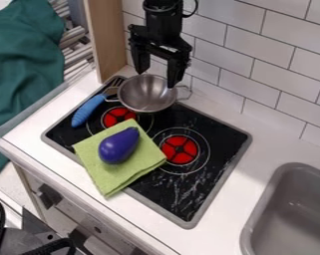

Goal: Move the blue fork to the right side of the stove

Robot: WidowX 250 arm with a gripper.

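on the left of the stove [167, 193], beside the steel pot [147, 94]: blue fork [89, 110], probably light and stiff, best gripped across its mid-handle. pincer [157, 79] open above the pot.

Eggplant [118, 146] lies on cloth [137, 169] on stove [221, 139]; pot [147, 93] behind; fork [89, 110] left of pot; sink [296, 214] right.

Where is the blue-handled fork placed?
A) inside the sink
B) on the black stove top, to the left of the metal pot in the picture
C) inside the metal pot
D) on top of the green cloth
B, because the fork lies on the dark stove surface, left of the two-handled metal pot.
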